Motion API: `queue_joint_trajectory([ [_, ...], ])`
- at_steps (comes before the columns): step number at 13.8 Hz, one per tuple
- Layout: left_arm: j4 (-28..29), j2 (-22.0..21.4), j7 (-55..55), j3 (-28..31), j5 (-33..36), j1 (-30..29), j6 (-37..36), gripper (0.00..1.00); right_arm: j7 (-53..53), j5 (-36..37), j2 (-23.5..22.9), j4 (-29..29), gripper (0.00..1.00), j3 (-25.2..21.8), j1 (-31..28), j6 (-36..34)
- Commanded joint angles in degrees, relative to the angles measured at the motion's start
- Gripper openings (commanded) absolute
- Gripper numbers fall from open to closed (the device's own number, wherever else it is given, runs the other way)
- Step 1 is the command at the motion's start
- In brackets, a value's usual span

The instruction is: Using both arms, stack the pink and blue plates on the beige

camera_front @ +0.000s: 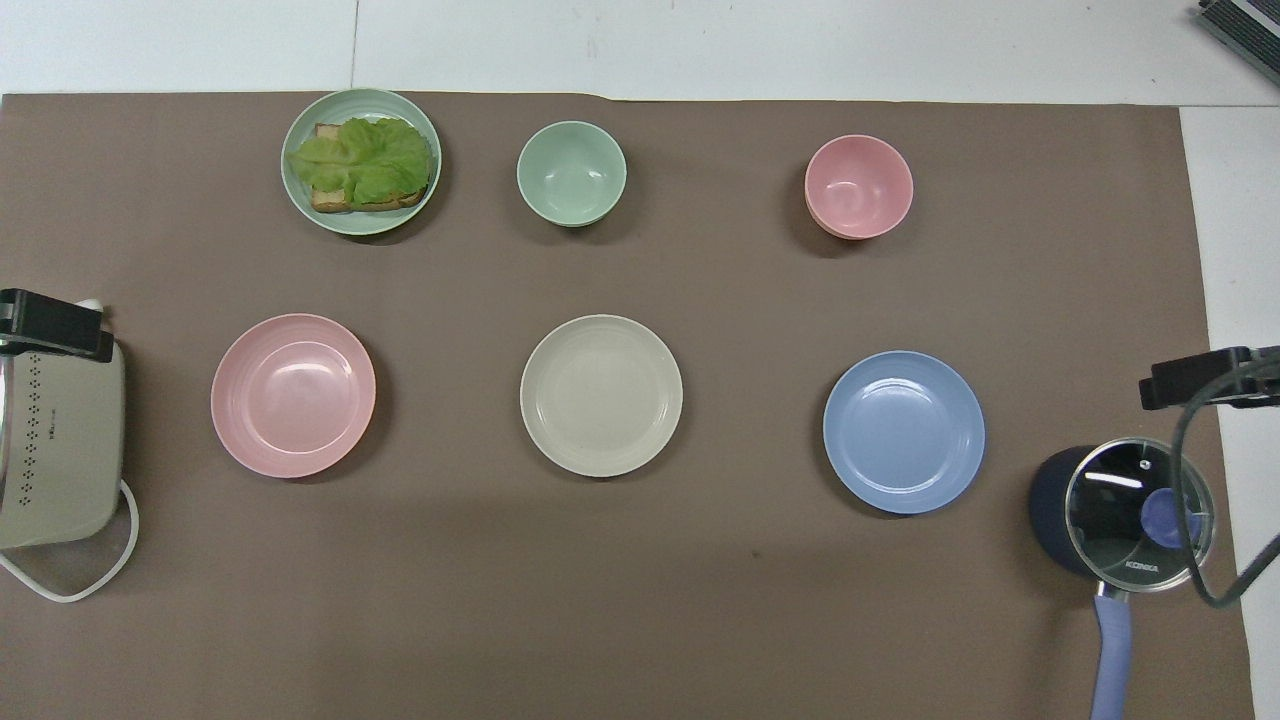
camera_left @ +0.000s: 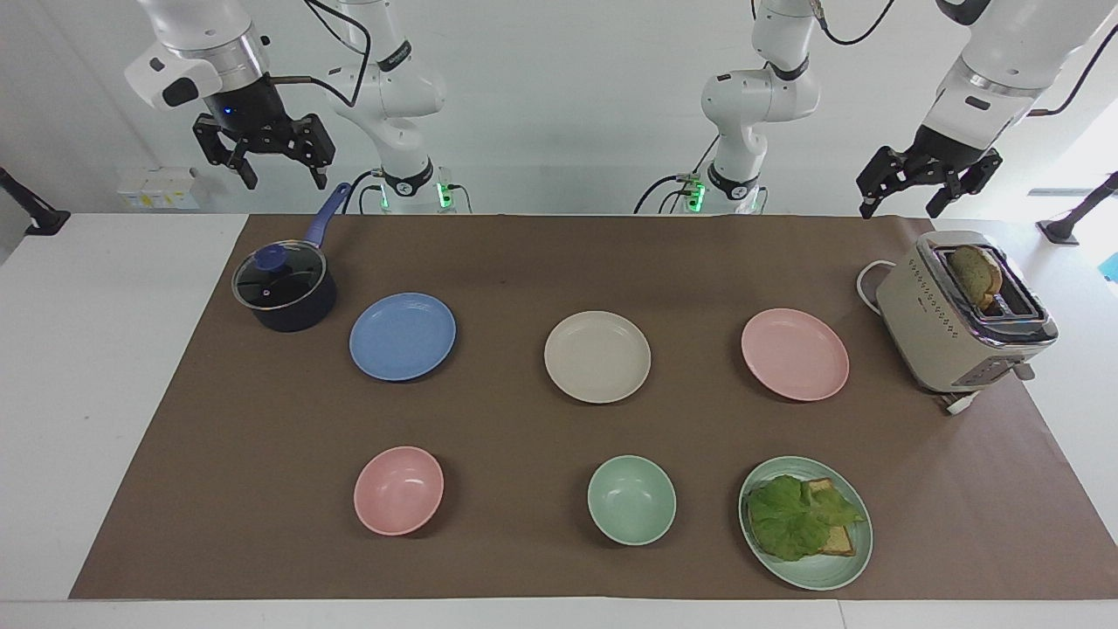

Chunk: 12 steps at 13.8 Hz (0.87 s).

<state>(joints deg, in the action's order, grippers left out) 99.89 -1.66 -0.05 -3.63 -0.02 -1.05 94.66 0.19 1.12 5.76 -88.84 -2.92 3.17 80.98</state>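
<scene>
Three equal plates lie in a row across the middle of the brown mat. The beige plate is in the centre. The blue plate lies toward the right arm's end and the pink plate toward the left arm's end. All three are bare and apart from each other. My right gripper hangs open, high near the pot. My left gripper hangs open, high over the mat between the toaster and the pink plate. Neither holds anything.
A dark pot with a glass lid and blue handle stands beside the blue plate. A beige toaster with bread stands beside the pink plate. Farther from the robots sit a pink bowl, a green bowl and a green plate with lettuce sandwich.
</scene>
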Motion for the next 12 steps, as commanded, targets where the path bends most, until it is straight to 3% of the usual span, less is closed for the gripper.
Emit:
queue_joint_trajectory([
  [1,12.7,-1.1,2.8,0.4,-0.2,-2.3,12.0,1.0,-1.2,-0.6,1.5,-1.6,1.0,0.1,-0.5,0.2],
  [6,18.5,9.2,3.5,0.5,-0.2,-7.2,26.4,1.0,-1.2,-0.6,1.5,-1.6,1.0,0.2,-0.5,0.2],
  [11,19.3,12.6,2.8,0.5,-0.2,-8.7,30.1,0.99,-1.2,-0.6,1.5,-1.6,1.0,0.2,-0.5,0.2],
  [12,19.5,12.3,3.0,0.5,-0.2,-8.7,29.6,0.67,-1.2,-0.6,1.5,-1.6,1.0,0.2,-0.5,0.2],
])
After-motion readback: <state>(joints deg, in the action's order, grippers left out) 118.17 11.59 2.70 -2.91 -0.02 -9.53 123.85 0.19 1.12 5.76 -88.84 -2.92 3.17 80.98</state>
